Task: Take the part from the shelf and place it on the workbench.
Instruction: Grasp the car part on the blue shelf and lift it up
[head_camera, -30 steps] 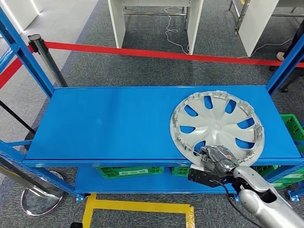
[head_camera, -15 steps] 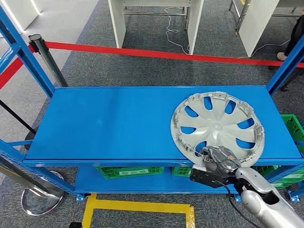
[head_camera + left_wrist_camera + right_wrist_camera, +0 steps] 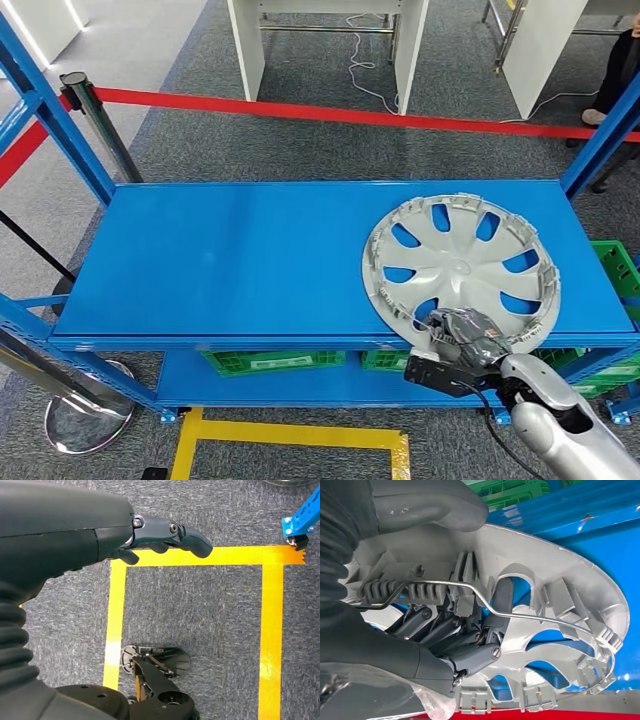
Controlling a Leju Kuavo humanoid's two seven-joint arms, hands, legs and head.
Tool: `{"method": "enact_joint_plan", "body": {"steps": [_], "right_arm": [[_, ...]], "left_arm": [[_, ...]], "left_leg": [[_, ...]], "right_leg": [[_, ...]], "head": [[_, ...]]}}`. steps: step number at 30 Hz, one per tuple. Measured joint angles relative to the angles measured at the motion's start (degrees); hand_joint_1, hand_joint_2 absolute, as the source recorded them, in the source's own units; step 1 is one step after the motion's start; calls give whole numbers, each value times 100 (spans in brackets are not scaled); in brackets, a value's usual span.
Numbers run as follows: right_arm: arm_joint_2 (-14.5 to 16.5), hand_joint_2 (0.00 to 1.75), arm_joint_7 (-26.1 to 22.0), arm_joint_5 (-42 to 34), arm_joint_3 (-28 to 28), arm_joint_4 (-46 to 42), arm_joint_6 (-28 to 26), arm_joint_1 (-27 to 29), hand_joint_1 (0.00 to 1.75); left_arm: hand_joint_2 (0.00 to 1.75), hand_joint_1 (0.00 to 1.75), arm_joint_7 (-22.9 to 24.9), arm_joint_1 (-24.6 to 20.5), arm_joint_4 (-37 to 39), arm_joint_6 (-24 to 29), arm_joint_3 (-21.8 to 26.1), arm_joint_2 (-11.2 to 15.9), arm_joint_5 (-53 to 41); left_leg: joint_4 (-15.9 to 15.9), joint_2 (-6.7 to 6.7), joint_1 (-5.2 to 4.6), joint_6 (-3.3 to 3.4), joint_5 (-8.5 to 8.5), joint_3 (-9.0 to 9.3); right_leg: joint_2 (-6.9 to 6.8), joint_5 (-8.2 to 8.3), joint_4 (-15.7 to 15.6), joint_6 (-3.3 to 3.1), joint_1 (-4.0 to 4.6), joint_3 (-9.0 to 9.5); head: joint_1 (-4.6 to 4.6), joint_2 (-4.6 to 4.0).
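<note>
A round silver plastic wheel cover (image 3: 461, 264) lies flat on the right end of the flat blue metal shelf top (image 3: 226, 255). The right hand (image 3: 458, 335) holds its near rim, with dark fingers (image 3: 471, 630) poked through a hole and the thumb on the other side. The left hand (image 3: 113, 530) hangs over grey carpet (image 3: 188, 605) with yellow tape lines (image 3: 271, 630), fingers loose and holding nothing. A red rope barrier (image 3: 302, 110) runs behind the shelf. Green plastic crates (image 3: 272, 360) sit on the lower level.
</note>
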Motion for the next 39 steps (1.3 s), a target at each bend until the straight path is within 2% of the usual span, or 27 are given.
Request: {"method": "enact_joint_plan", "body": {"steps": [12, 19, 39], "right_arm": [[38, 175, -219, -27, -144, -32, -105, -35, 175], [206, 175, -289, -127, -230, -32, -184, -503, 175], [429, 175, -309, -427, -269, -32, -232, -1157, 175]], "left_arm": [[175, 0, 48, -2, 0, 263, 82, 38, -44], [175, 0, 140, -30, 0, 324, 91, 67, -35], [175, 0, 249, -47, 0, 391, 93, 76, -57]], "left_leg": [[0, 0, -1, 0, 0, -13], [0, -1, 0, 4, 4, -20], [1, -2, -1, 4, 4, -46]], "right_leg": [[1, 0, 2, 0, -1, -9], [-1, 2, 5, -2, -1, -19], [-3, 2, 7, -2, 0, -39]], "head": [[0, 0], [-1, 0], [-1, 0]]}}
